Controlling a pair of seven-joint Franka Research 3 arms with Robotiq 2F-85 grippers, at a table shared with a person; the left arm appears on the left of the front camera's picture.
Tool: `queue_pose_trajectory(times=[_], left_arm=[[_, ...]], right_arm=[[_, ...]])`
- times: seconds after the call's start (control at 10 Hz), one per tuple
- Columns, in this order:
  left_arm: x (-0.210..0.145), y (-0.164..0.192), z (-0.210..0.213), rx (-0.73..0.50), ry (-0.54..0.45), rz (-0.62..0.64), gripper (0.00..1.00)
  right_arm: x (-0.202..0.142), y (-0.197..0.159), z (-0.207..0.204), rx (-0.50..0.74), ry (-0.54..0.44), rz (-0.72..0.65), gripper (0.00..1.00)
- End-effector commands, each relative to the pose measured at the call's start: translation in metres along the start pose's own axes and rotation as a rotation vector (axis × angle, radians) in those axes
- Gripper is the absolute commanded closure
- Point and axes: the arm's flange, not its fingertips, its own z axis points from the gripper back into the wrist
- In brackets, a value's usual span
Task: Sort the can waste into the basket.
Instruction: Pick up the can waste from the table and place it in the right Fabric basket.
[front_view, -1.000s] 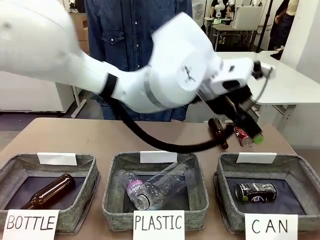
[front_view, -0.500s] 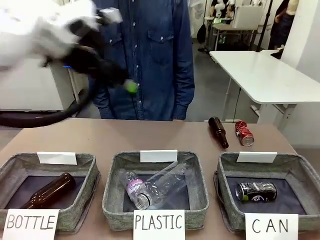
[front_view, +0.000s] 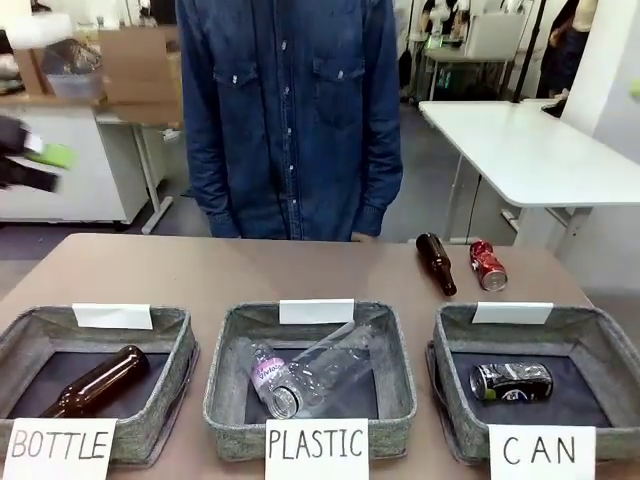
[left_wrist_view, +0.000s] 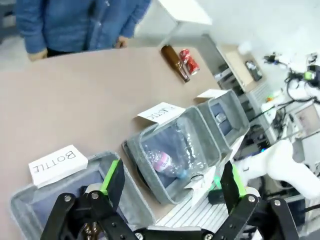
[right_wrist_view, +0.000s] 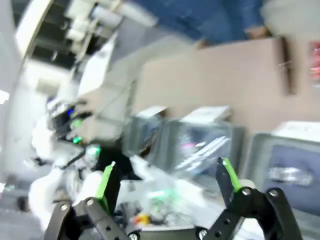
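The black-and-silver can (front_view: 511, 381) lay on its side in the CAN basket (front_view: 600, 325), on the dark lining. A white sign (front_view: 541, 452) with "CAN" written on it stood on the near side of that basket. The red can (front_view: 488, 265) was not in the basket. It lay on its side on the brown worktop (front_view: 250, 270), at about 12 o'clock from the CAN basket, near the far edge. A brown glass bottle (front_view: 436, 263) lay just beside the red can, at its 9 o'clock.

At 9 o'clock from the CAN basket sat the PLASTIC basket (front_view: 222, 370), with clear plastic bottles (front_view: 310, 375) lying in it. Further along at 9 o'clock sat the BOTTLE basket (front_view: 175, 330), with another brown bottle (front_view: 95, 383) lying in it.

A person in a blue denim shirt (front_view: 290, 120) stood at the far side of the worktop, at 12 o'clock from the PLASTIC basket. A white table (front_view: 520, 150) stood behind, at about 2 o'clock.

The left gripper (left_wrist_view: 172, 175) hung high above the baskets. Its jaws were spread wide, with nothing between them. From its own camera the red can and the brown glass bottle were far off, near 12 o'clock.

The right gripper (right_wrist_view: 166, 176) was also up in the air, and its picture was blurry. Its jaws were spread wide too, and they held nothing.
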Motion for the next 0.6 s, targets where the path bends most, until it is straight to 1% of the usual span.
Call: queue_pose_trajectory(times=[0.0, 0.1, 0.2, 0.5], left_arm=[[-0.062, 0.012, 0.008, -0.092, -0.088, 0.059, 0.00], [-0.077, 0.030, 0.012, -0.177, -0.168, 0.077, 0.00], [-0.005, 0.009, 0.022, -0.030, -0.045, 0.036, 0.00], [-0.005, 0.009, 0.022, -0.030, -0.045, 0.036, 0.00]], right_arm=[[0.010, 0.009, -0.045, 0.187, 0.151, -0.122, 0.00], [0.008, 0.002, -0.051, 0.154, 0.154, -0.192, 0.00], [-0.005, 0.015, -0.040, 0.128, 0.084, -0.042, 0.00], [-0.005, 0.015, -0.040, 0.128, 0.084, -0.042, 0.00]])
